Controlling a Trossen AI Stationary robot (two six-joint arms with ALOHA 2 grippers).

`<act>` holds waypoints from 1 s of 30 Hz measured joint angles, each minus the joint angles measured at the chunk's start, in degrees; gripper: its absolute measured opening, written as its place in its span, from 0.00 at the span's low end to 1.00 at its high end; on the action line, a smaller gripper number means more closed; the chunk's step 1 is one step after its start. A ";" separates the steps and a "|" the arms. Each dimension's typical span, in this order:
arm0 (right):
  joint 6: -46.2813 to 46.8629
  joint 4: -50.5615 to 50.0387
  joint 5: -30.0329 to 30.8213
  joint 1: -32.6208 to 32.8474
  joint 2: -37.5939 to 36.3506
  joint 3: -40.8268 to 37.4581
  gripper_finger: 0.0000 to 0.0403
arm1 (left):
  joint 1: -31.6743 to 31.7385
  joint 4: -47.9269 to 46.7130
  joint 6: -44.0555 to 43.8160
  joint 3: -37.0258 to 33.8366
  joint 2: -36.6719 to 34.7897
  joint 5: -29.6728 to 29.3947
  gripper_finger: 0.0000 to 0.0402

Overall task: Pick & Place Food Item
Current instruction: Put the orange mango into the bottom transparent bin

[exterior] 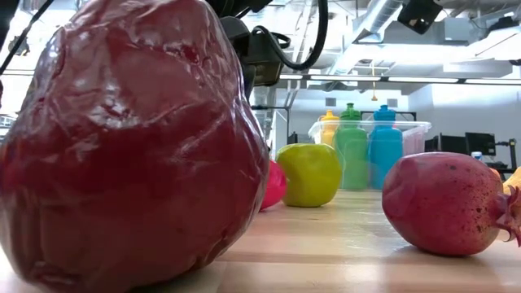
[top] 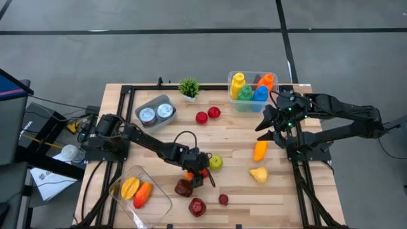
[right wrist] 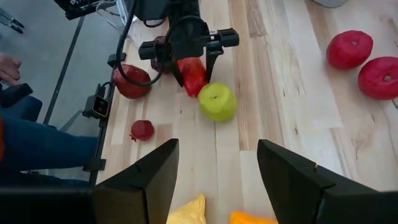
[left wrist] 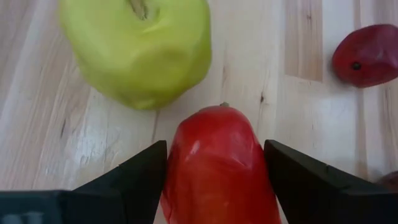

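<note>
A red pepper (left wrist: pixel 217 168) lies on its side on the wooden table, next to a green apple (left wrist: pixel 140 50). My left gripper (left wrist: pixel 216 149) is open and low over the pepper, one finger on each long side of it; the right wrist view shows this gripper (right wrist: pixel 189 53) over the pepper (right wrist: pixel 193 76) from afar. My right gripper (right wrist: pixel 217 162) hangs open and empty above the table's right side (top: pixel 267 124). My left gripper comes slanting down from the table's left, and its fingers (left wrist: pixel 146 171) stand at the pepper's two long sides (left wrist: pixel 177 168), along its length. Whether they touch the skin I cannot tell. The pepper rests on the table.
Dark red fruits (top: pixel 184 187) (top: pixel 197 206) (top: pixel 223 199) lie near the front edge. A clear tray (top: pixel 159 203) at front left holds yellow and orange items. An orange pepper (top: pixel 260 150) and a yellow item (top: pixel 258 173) lie right of centre. A bottle bin (top: pixel 252 89) stands at the back.
</note>
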 joint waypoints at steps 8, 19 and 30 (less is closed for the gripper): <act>-0.36 4.80 -0.63 0.09 -0.67 0.02 0.52 | 1.60 -2.99 -2.92 0.09 -0.16 3.81 0.49; -15.90 18.62 0.24 -2.08 -22.48 2.04 0.07 | 6.15 -8.67 -2.53 -0.36 -5.83 3.47 0.49; -9.52 27.53 6.07 -3.14 -50.75 -15.52 0.07 | 11.21 -7.26 -2.83 -0.26 -24.38 -0.69 0.52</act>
